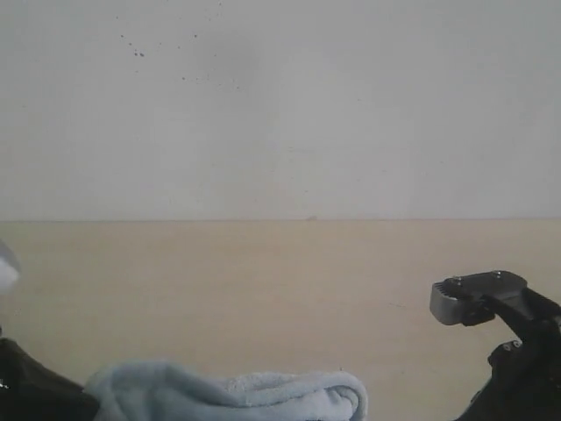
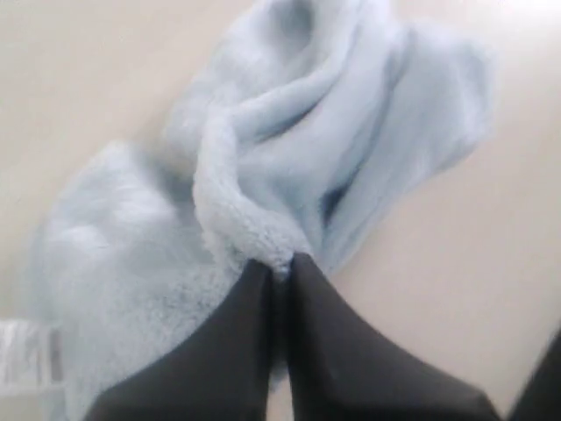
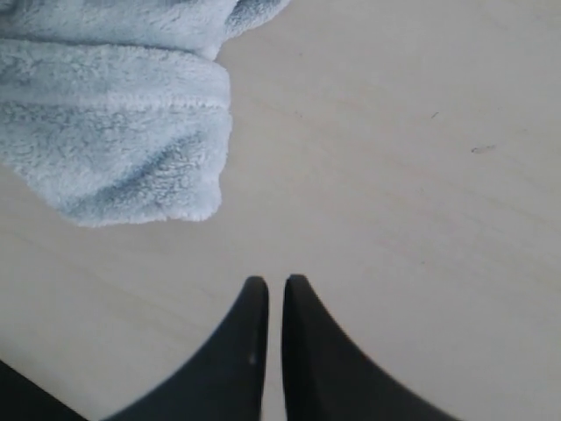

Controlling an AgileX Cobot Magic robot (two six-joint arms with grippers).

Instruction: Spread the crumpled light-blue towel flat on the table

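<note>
Down on the table (image 1: 263, 289), the towel (image 2: 289, 158) sat bunched up. Left gripper (image 2: 279, 267) was pinched tight on a fluffy ridge; right gripper (image 3: 269, 285) was closed on nothing, near a hemmed edge. Best bet, I figured: lift slowly, keeping that pinch deep.

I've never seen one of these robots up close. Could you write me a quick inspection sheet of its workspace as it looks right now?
Surface: pale beige table, plain and matte.
Job's things: light-blue towel, crumpled in folds, not spread; a white label shows near one edge.
Clutter: nothing seen.
End effectors: left end effector shut, its tips pinching a ridge of the towel; right end effector shut, holding nothing, over the table beside the towel.
Cables: nothing seen.
Surroundings: white wall behind the table, with a few dark specks.
</note>
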